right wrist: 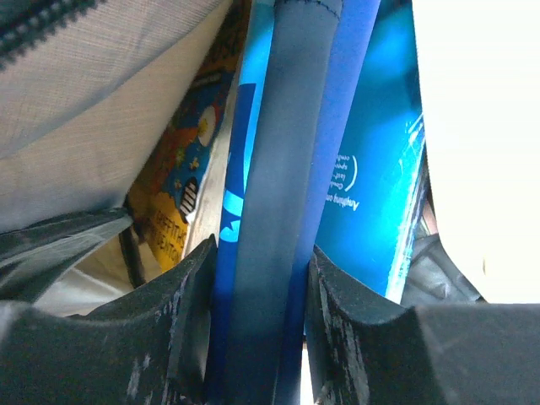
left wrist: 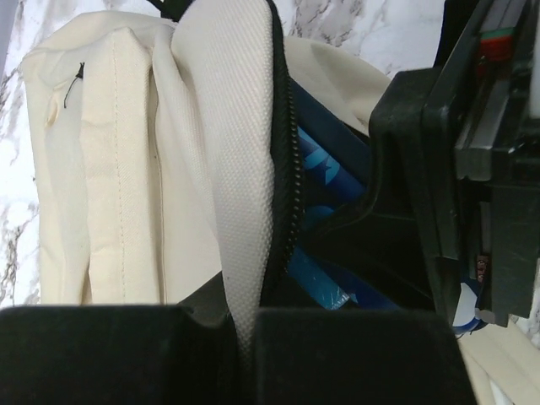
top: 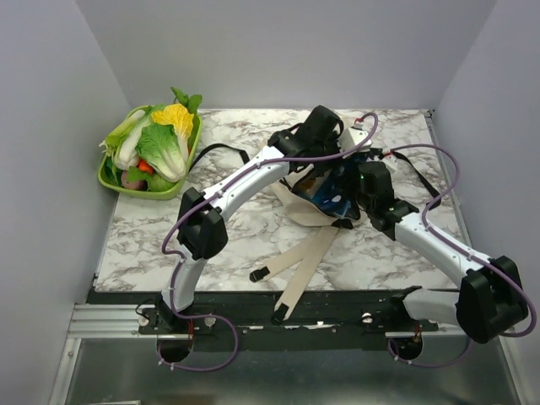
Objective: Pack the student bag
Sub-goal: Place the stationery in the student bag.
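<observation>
The beige student bag [top: 308,211] lies mid-table with its long straps trailing toward the near edge. My left gripper [top: 314,133] is shut on the bag's cream rim by the black zipper [left wrist: 285,169] and holds the mouth open; the pinched cloth [left wrist: 240,278] shows between its jaws. My right gripper [top: 364,190] is at the bag's mouth, shut on a dark-blue pencil case [right wrist: 270,211] that stands inside the bag. Beside it in the bag are a blue book [right wrist: 371,169] and a yellow illustrated book [right wrist: 181,194]. Blue items [left wrist: 325,177] also show inside the bag in the left wrist view.
A green basket [top: 126,181] full of toy vegetables stands at the back left of the marble table. A black strap [top: 218,150] lies left of the bag, another one [top: 426,177] to its right. Grey walls close three sides.
</observation>
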Motion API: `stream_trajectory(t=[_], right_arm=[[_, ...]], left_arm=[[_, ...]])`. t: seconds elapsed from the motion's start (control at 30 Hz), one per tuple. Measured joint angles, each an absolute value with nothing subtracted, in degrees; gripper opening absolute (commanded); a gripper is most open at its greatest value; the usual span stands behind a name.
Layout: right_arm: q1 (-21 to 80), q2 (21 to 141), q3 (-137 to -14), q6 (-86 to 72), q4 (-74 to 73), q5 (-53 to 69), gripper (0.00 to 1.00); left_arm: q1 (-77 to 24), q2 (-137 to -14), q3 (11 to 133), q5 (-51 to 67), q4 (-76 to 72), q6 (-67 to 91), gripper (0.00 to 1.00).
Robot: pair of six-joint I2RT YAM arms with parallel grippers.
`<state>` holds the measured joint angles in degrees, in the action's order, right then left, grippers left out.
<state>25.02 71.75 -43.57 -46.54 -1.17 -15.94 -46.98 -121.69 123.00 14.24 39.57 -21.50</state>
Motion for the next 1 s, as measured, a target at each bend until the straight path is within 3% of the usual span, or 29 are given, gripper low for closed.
stream_trajectory(t=[0.17, 0.33, 0.53, 0.73, 1.0], right_arm=[[25.12, 71.13, -44.21, -46.35, -2.04, -17.34, 0.38], [25.19, 79.77, -50.04, -45.65, -2.42, -18.85, 0.69], [24.97, 81.93, -51.96, -42.35, -2.76, -25.54, 0.87], [24.91, 73.91, -48.49, -40.58, -5.28, -27.09, 0.89], [24.91, 55.59, -33.89, -43.99, -6.5, -25.87, 0.89]], left_arm=[[-47.09, -121.4, 122.93, 16.23, 39.77, -21.08, 0.0], [-46.81, -121.38, 122.96, 18.24, 40.56, -20.51, 0.0], [-45.32, -120.18, 123.0, 20.51, 42.85, -18.98, 0.0], [-45.5, -119.68, 122.87, 23.44, 43.99, -18.06, 0.0], [-45.56, -119.5, 122.1, 25.04, 44.25, -17.74, 0.0]])
